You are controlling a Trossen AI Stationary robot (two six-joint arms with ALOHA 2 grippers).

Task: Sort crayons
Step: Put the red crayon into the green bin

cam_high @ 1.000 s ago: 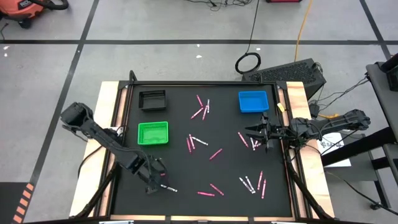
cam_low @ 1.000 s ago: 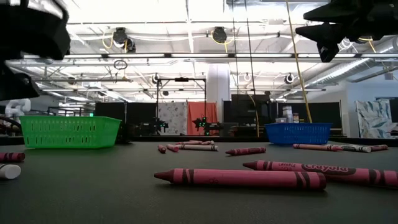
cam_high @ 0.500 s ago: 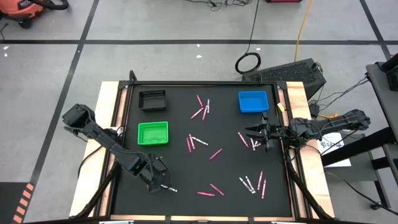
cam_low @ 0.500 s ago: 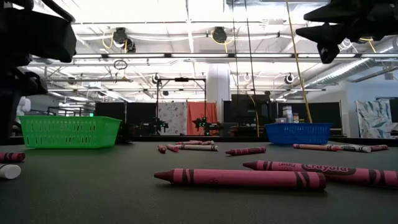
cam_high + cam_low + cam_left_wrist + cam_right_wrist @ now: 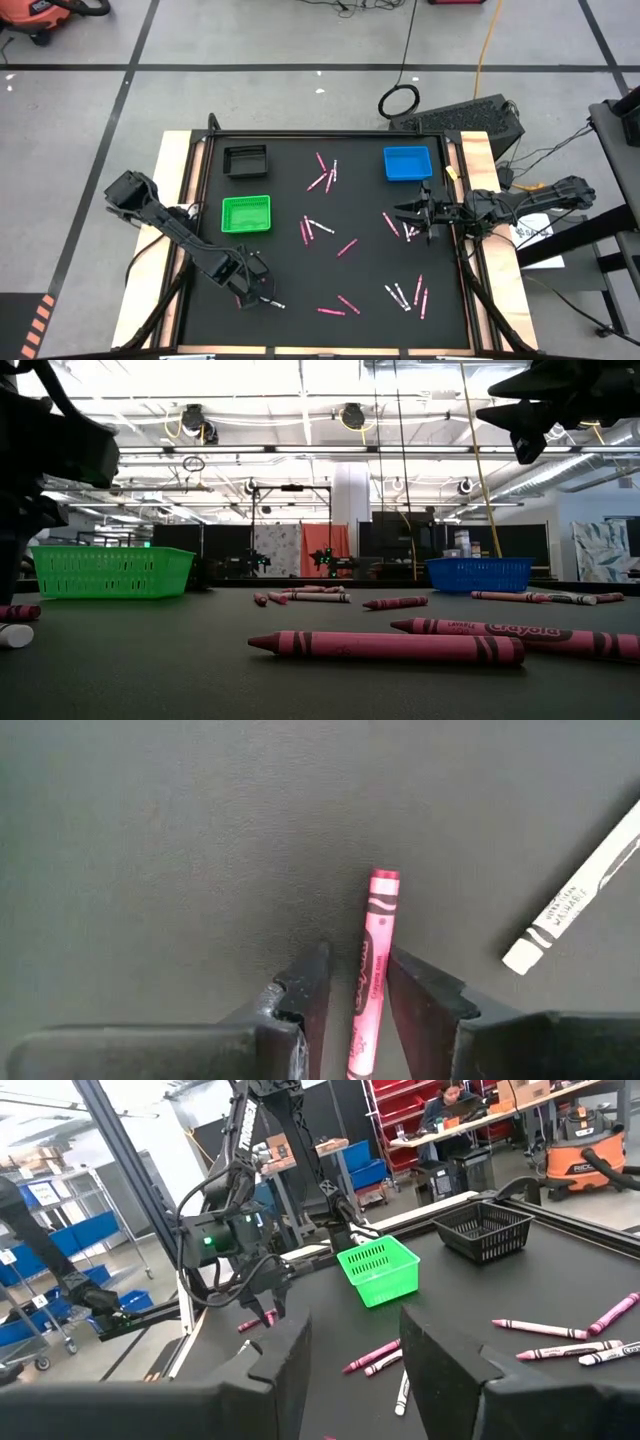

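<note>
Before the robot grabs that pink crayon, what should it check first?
1. Pink crayon sits between the left gripper's jaws: ok.
2. Jaws open, with a gap on both sides of the crayon: ok.
3. White crayon lies apart from the jaws, so it won't get caught: ok.
4. Green tray is close to the left arm: ok.
5. Right gripper waits over the crayons on its own side, out of the way: ok.
6. Which tray takes pink: cannot tell.
</note>
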